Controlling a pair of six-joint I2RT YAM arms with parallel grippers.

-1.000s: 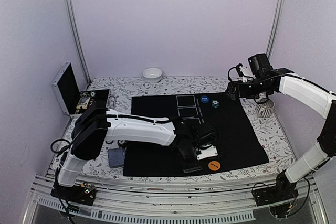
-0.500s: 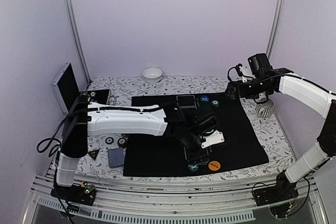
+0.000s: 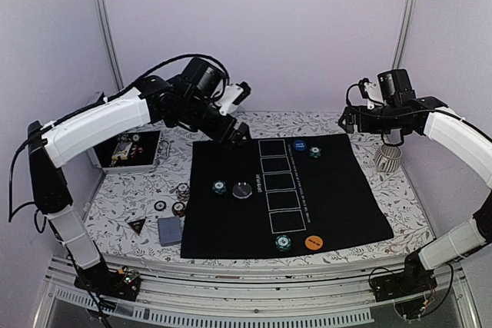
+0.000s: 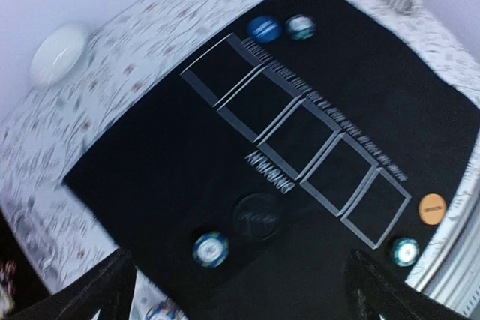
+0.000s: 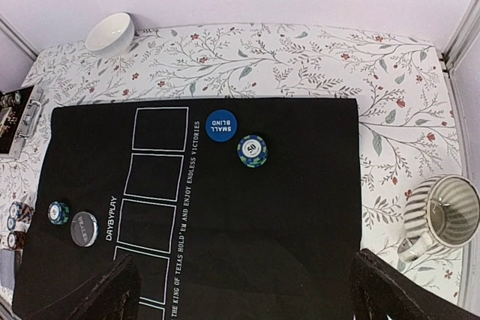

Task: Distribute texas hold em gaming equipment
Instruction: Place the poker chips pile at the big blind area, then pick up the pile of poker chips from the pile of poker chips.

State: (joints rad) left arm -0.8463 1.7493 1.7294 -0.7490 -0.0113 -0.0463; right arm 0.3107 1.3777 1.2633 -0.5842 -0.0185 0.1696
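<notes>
Your L hand [image 4: 238, 260] is spread wide, nothing btwn the fingers [image 4: 97, 290]. It hangs high over the far-left corner of the mat [image 3: 338, 197], touching nothing. Below it in the wrist cam you've got the black disc [image 4: 257, 216] w/ a green chip [image 4: 210, 249] just beside it. Both are on the mat's left part, next to the row of five card boxes [image 4: 300, 140].

Your R hand [image 5: 244, 260] is spread too, empty, up in the air by the mat's far-right corner. Under it is the blue disc [image 5: 220, 125] w/ the 50 chip [image 5: 252, 151] just beside it, at the far end of the boxes.

At the near end, the orange disc [image 3: 313, 242] and the near chip [image 3: 283, 243] lie close together by the mat's near edge.

Off the mat, on the bench [image 3: 411, 220] to its left, lie a few loose chips [image 3: 181, 207]. The deck [image 3: 170, 230] is right at the mat's edge; touching or not, can't tell. The triangle marker [image 3: 137, 225] is further left. The case [image 3: 127, 150] sits open at far left. The bowl [image 5: 111, 34] is at the back of the bench, and the mug [image 5: 442, 219] is on the right, off the mat.
</notes>
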